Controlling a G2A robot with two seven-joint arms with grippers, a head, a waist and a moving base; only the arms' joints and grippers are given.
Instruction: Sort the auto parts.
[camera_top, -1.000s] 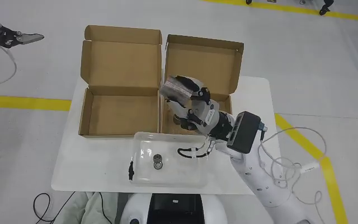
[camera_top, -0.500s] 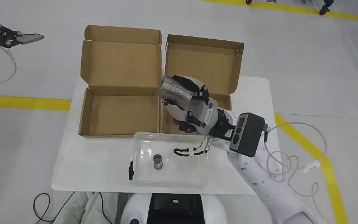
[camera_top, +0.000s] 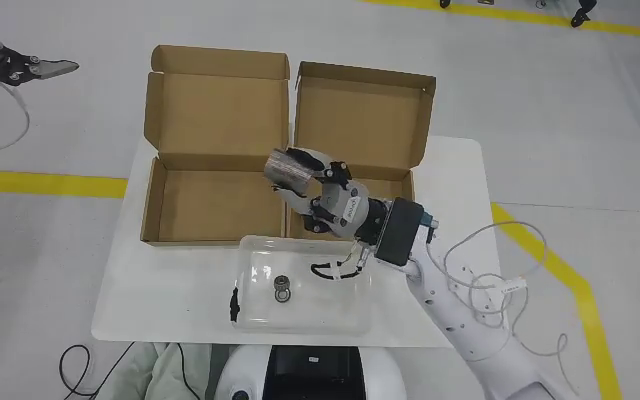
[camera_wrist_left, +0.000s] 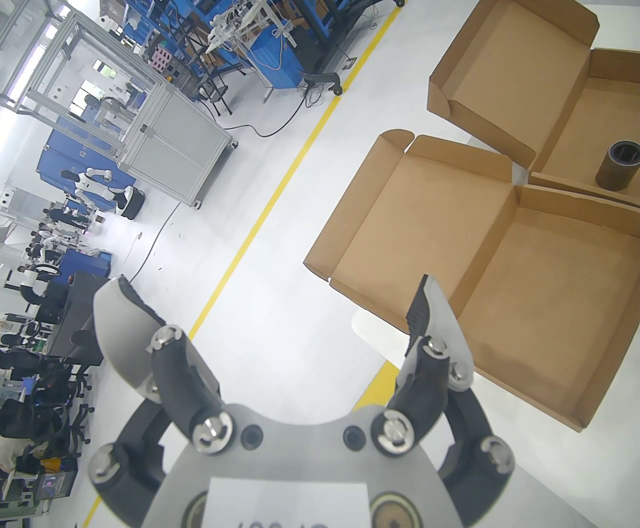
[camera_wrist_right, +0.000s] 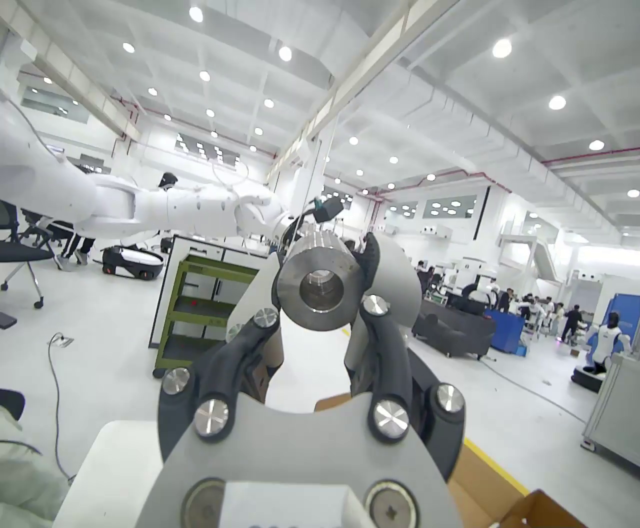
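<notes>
The right claw (camera_top: 293, 176) is pinching a hollow silver metal cylinder (camera_top: 288, 166) roughly above the walls between the left brown cardboard box (camera_top: 200, 205) and the right brown cardboard box (camera_top: 365, 120). The left claw (camera_wrist_left: 274, 295) is hanging spread, far left. Seemingly mid-delivery: next, lowering into one box, releasing.

Shiny hollow steel cylinder (camera_wrist_right: 317, 289) clamped between right gripper (camera_wrist_right: 325, 261) jaws, bore end toward wrist; small ring bearing (camera_top: 282, 290) well apart from jaws.
</notes>
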